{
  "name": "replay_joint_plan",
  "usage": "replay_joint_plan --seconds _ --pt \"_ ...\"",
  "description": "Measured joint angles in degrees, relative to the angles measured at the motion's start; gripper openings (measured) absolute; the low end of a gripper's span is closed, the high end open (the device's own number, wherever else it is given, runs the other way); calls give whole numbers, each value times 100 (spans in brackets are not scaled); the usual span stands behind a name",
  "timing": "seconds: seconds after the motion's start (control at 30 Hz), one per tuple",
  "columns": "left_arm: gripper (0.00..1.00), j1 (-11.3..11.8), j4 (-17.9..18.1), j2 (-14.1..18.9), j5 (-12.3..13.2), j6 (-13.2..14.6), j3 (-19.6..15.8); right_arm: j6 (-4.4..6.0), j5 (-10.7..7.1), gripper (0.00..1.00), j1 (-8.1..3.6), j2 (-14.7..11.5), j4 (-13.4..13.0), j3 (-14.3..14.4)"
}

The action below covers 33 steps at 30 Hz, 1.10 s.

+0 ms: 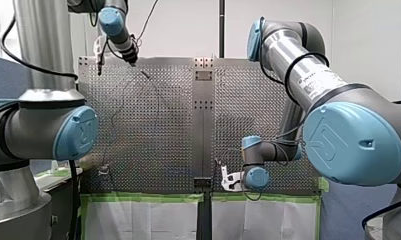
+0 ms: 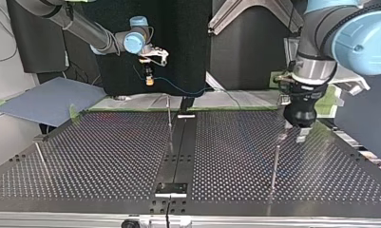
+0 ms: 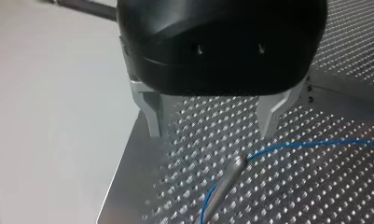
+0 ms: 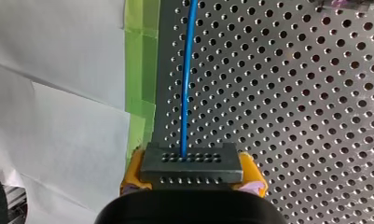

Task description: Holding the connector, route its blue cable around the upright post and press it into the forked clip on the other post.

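My right gripper (image 4: pixel 192 179) is shut on the grey connector (image 4: pixel 191 163), which sits between its yellow pads. The blue cable (image 4: pixel 187 79) runs straight ahead from the connector over the perforated plate. In the top view that gripper (image 2: pixel 150 78) hangs above the far edge, and the cable (image 2: pixel 178 89) sags toward the view's right. My left gripper (image 3: pixel 212 126), black with metal fingers (image 3: pixel 153 116), stands open just above a slim metal post (image 3: pixel 226 182). The cable (image 3: pixel 310 143) bends at this post's tip. Whether the tip is forked I cannot tell. In the top view my left gripper (image 2: pixel 293 132) hovers over the post (image 2: pixel 275 164).
A second thin post (image 2: pixel 169 118) stands near the plate's middle seam, and a third (image 2: pixel 42 156) leans at the top view's left. Green tape (image 4: pixel 142 70) and white paper (image 4: pixel 58 102) border the perforated table (image 2: pixel 107 156). A blue-grey sheet (image 2: pixel 50 97) lies beyond the far corner.
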Motion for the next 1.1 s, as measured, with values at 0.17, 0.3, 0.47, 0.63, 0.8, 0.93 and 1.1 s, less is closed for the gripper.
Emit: replay_joint_plan --seconds 0.17,0.3,0.47,0.63,0.8,0.93,1.1 --pt "100 -210 231 -14 -7 232 -217 4 -5 0 0 0 -24 -1" --pt "100 -341 393 -60 -29 394 -376 8 -6 0 0 0 -36 -2" --pt "100 -485 624 -182 -124 623 -607 5 -7 0 0 0 2 -2" --pt "100 -700 880 -415 -319 878 -860 1 -7 0 1 0 52 -1" --pt "100 -975 1159 -694 -583 1159 -1110 1 -7 0 10 0 91 -2" --pt "100 -1159 1344 -877 -767 1343 -1145 1 -7 0 18 0 93 -2" --pt "100 -1423 1609 -1133 -1032 1608 -1033 3 -7 0 35 0 61 -2"
